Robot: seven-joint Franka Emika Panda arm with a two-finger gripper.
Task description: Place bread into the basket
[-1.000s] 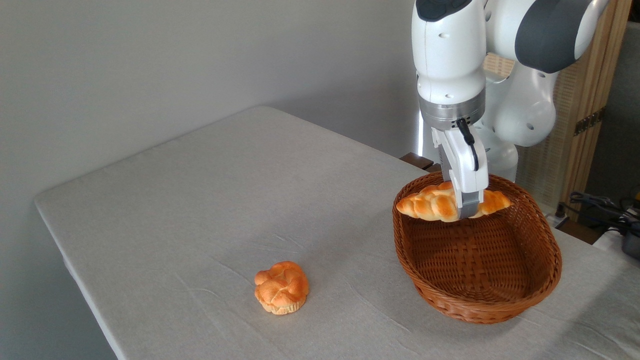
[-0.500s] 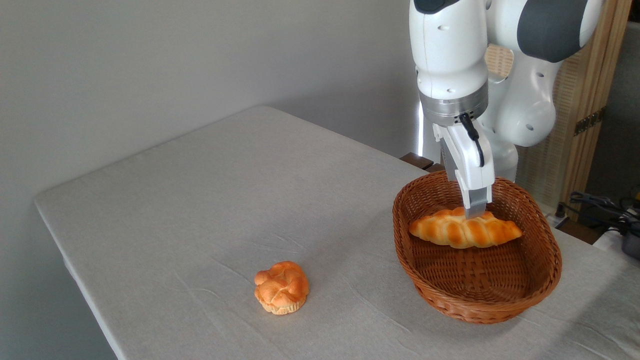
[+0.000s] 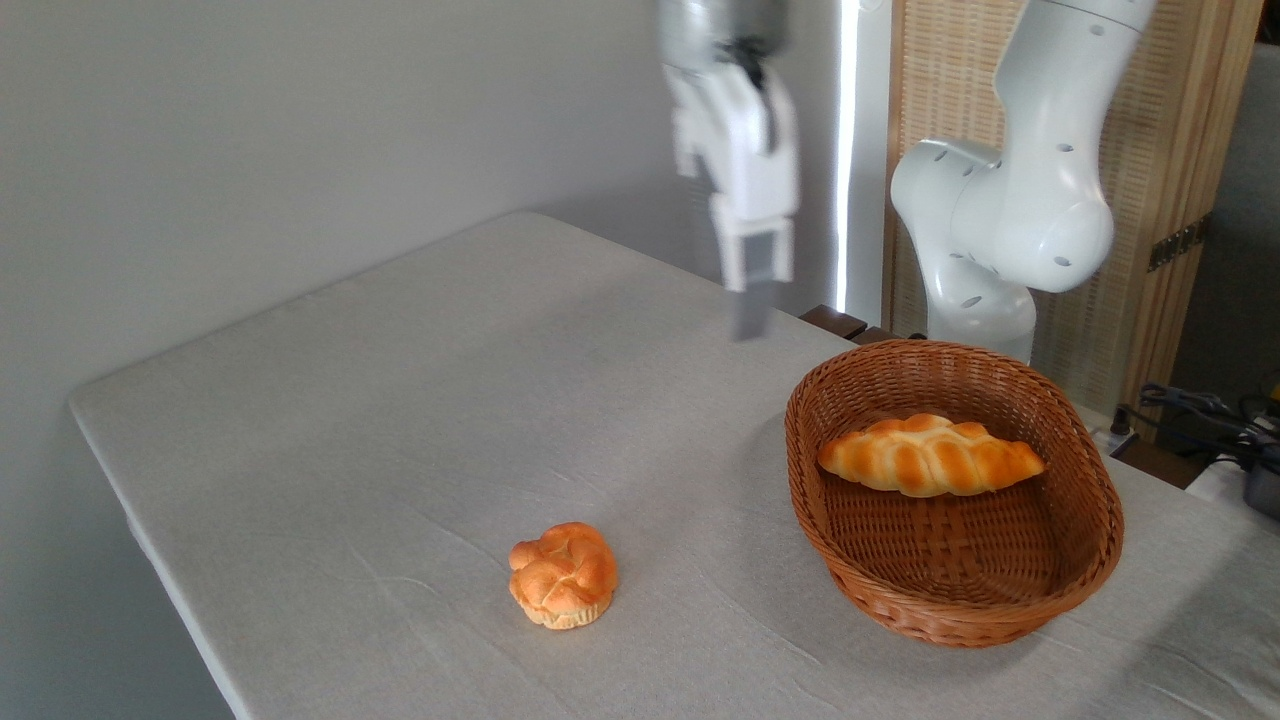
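Camera: bread (image 3: pixel 930 456) lies in basket (image 3: pixel 1090 540); hand (image 3: pixel 752 320) above table, blurred.

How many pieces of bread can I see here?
2. The long braided bread lies inside the wicker basket on the right. The small round bun sits on the table, left of the basket. None looks hidden.

Plain grey wall (image 3: pixel 300 130) behind cloth-covered table (image 3: pixel 420 400); wooden lattice screen (image 3: pixel 1150 200) right; bright light strip.

No readable text or labels.
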